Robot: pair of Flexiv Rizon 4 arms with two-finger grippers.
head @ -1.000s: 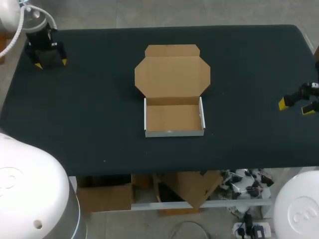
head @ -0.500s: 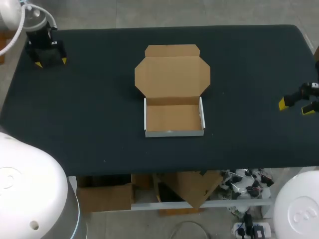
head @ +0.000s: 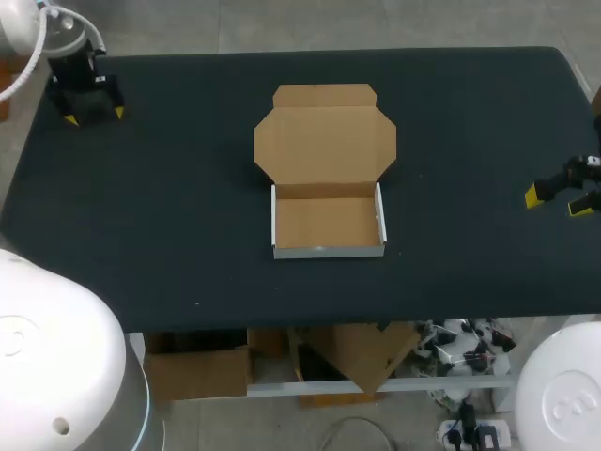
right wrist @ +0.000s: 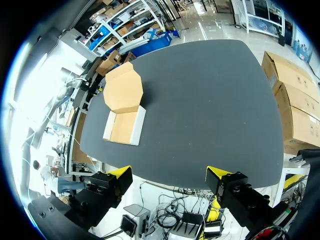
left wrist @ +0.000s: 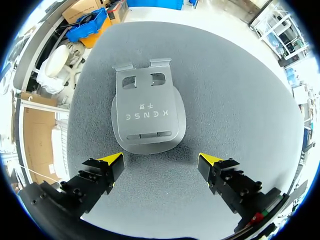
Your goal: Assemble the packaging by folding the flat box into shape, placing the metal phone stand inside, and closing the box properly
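Observation:
The cardboard box [head: 328,224] stands mid-table as a shallow tray with white outer walls, its lid [head: 324,141] lying flat behind it. The tray holds nothing. A grey metal phone stand [left wrist: 145,117] lies flat on the black cloth just ahead of my left gripper [left wrist: 161,162], which hangs open above it at the table's far left corner [head: 92,111]. In the head view the stand is hidden under that gripper. My right gripper [head: 562,199] is open at the table's right edge, far from the box [right wrist: 122,107]; nothing is between its fingers [right wrist: 170,174].
The black table [head: 188,235] carries only the box and the stand. Its front edge runs just below the box, and the right gripper hangs near its right edge.
My left gripper has shifted very slightly toward the far edge over the stand. The box and the right arm have not moved.

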